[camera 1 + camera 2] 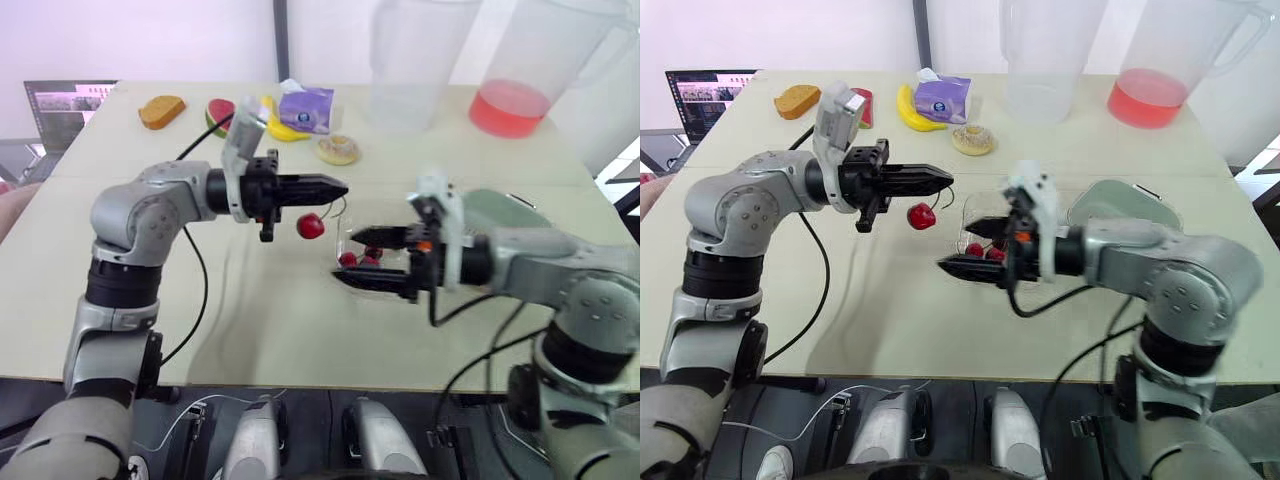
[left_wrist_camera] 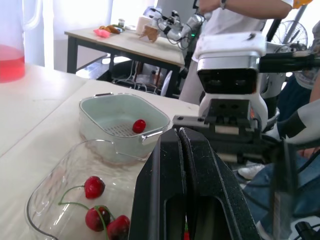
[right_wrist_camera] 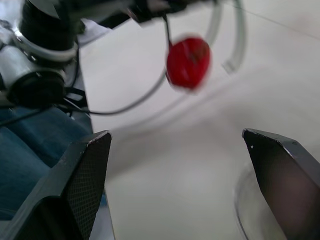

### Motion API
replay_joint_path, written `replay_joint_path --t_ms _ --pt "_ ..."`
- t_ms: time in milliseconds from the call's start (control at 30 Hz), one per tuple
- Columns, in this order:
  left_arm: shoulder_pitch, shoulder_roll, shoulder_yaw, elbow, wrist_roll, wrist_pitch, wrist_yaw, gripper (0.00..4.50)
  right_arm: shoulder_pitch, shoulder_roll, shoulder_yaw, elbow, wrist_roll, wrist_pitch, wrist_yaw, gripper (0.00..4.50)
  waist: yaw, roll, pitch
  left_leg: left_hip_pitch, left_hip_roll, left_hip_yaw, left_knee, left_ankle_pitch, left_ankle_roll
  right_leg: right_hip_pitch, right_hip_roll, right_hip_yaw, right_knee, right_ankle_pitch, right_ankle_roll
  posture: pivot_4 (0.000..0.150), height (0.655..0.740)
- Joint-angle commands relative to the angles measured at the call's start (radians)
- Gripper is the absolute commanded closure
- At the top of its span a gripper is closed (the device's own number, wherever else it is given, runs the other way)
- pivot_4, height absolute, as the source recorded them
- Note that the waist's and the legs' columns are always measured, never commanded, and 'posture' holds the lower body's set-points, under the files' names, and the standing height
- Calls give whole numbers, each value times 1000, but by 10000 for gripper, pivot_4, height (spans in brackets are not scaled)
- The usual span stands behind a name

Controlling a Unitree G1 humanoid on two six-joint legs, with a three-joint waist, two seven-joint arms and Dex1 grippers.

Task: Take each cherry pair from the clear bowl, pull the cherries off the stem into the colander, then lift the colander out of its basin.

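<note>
My left gripper point(image 1: 338, 187) is shut on a cherry stem, and a red cherry point(image 1: 311, 227) hangs below its tip, just left of the clear bowl point(image 1: 352, 282). Seen from the right wrist, that hanging cherry point(image 3: 188, 62) is ahead of my right gripper point(image 3: 175, 137). My right gripper point(image 1: 366, 260) stands open over the bowl, pointing left toward the cherry. Several cherries point(image 2: 95, 187) with stems lie in the bowl point(image 2: 45, 205). The pale green colander point(image 2: 107, 107) in its basin holds one cherry point(image 2: 139, 125); it sits to the right of the bowl point(image 1: 505, 208).
At the table's far side stand a clear pitcher point(image 1: 410, 70) and a pitcher of red liquid point(image 1: 510, 105). Bread point(image 1: 161, 111), a fruit slice point(image 1: 220, 112), a banana point(image 1: 285, 130), a tissue pack point(image 1: 305, 108) and a pastry ring point(image 1: 337, 150) lie behind. A laptop point(image 1: 65, 105) is far left.
</note>
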Motion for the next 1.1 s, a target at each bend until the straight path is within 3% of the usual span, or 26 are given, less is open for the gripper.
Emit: replay_joint_path --t_ms 33,433,533,733,767,1100 --pt "-20 3 6 -24 -10 -9 -16 45000 -44 13 36 53 -35 -70 -35 694 4 0 0 0 0 0 0 0 0 0 0 0 0 0 0 1500 7400" --pt "-21 -11 13 -18 -7 -12 -8 45000 -87 57 95 135 -41 -163 -67 694 0 0 0 0 0 0 0 0 0 0 -1 0 0 0 0 1500 7400" --pt "-21 -11 13 -18 -5 -15 -7 45000 -81 58 98 130 -33 -158 -68 8868 0 0 0 0 0 0 0 0 0 0 -1 0 0 0 0 1500 7400" --pt "-22 -13 13 -16 -5 -16 -6 45000 -73 54 97 124 -25 -151 -72 37383 -1 0 0 0 0 0 0 0 0 0 -1 0 0 0 0 1500 7400" --pt "-22 -13 13 -16 -5 -16 -6 45000 -73 53 97 123 -22 -150 -72 39648 -1 0 0 0 0 0 0 0 0 0 -1 0 0 0 0 1500 7400" --pt "-24 -19 20 -21 -11 -12 7 45000 36 -25 204 117 -64 -126 -89 40534 0 0 0 0 0 0 0 0 0 0 -1 0 0 0 0 1500 7400"
